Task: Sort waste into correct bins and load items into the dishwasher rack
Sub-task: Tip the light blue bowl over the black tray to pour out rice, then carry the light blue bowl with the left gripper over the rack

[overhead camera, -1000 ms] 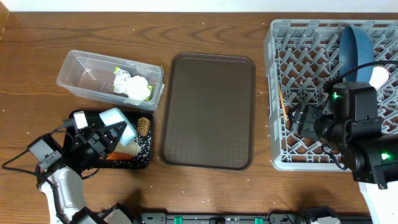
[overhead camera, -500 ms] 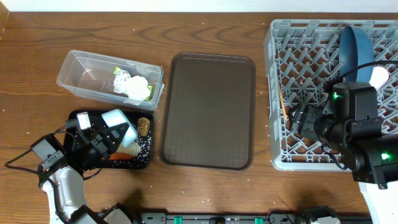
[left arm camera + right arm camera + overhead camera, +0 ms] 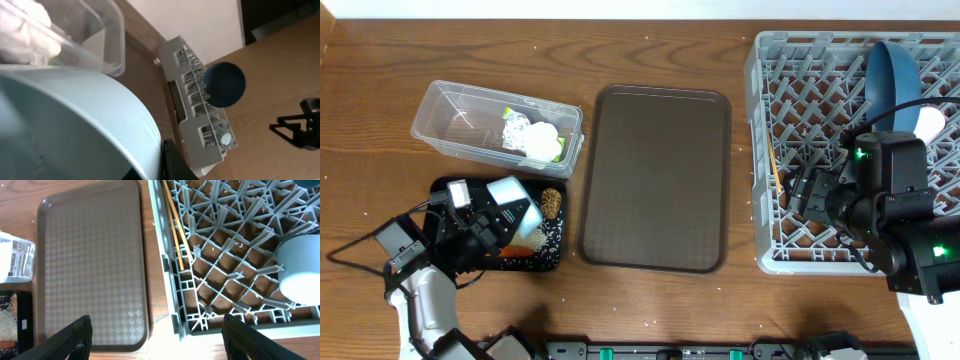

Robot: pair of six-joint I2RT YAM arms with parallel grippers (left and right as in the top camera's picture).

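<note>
White bowl [image 3: 510,203], round and pale with a bluish cast, tilted on its side above the shallow black rectangular tray [image 3: 545,262] at the near-left of the wooden table [image 3: 380,100]. My left gripper [image 3: 490,225] is clenched on the bowl's rim. From the left wrist camera the bowl's curved wall fills the lower left, with one dark finger [image 3: 172,160] against its edge.

On the black tray, just beside the bowl: a small brown crumbly lump [image 3: 551,201], a small orange carrot piece [image 3: 516,250] and a scatter of pale grains [image 3: 548,236].

Behind the tray: the clear rectangular plastic tub [image 3: 450,120], with the crumpled yellow-green and white wrapper [image 3: 535,138] at its right end.

Centre: the large brown serving tray [image 3: 655,178].

Right: the large square grey plastic rack [image 3: 800,80]. Its lattice carries a large dark-blue bowl [image 3: 892,75] standing on edge at the far side, a small white cup [image 3: 928,122] just beside it, and thin orange sticks [image 3: 175,225] lying along the left wall. The right wrist view also shows a pale cup [image 3: 300,275] seated among the pegs; I cannot tell whether it is the same cup.

My right gripper [image 3: 155,325] hovers over the rack's near-left corner, released, its fingers spread wide and holding nothing.
</note>
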